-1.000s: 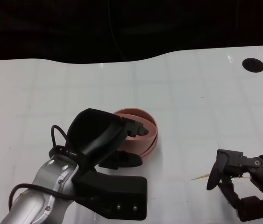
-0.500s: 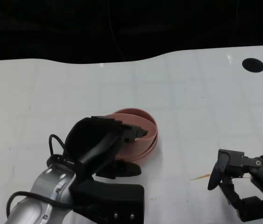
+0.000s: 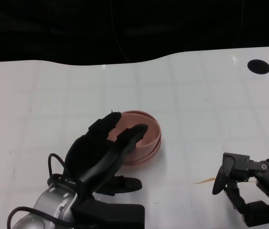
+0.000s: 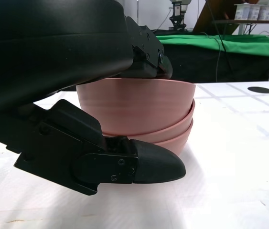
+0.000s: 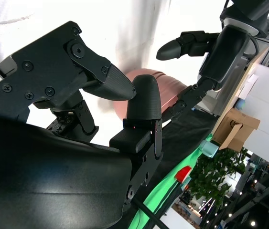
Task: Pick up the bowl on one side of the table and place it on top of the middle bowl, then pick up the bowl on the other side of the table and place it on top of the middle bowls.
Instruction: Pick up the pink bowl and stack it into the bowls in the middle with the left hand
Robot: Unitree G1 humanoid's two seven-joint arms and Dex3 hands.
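Left robot hand: open, fingers spread over the near rim of the pink bowl stack; the left wrist view shows the upper fingers just above the top rim and the thumb low beside the stack's base, with nothing clamped.
Right robot hand: low at the near right of the worktop, fingers loosely curled around nothing, well apart from the stack.
Bowl stack: nested pink bowls standing at the middle of the worktop; the left wrist view shows layered rims, the top bowl seated a little askew.
Side bowls: none in view at either side.
Step in hand: by my reading, opening the left robot hand wider to grip the stack; stacking looks done.
Next move: close the left robot hand on the bowl stack.
Risk: a finger hooking the rim could tip or drag the stack.
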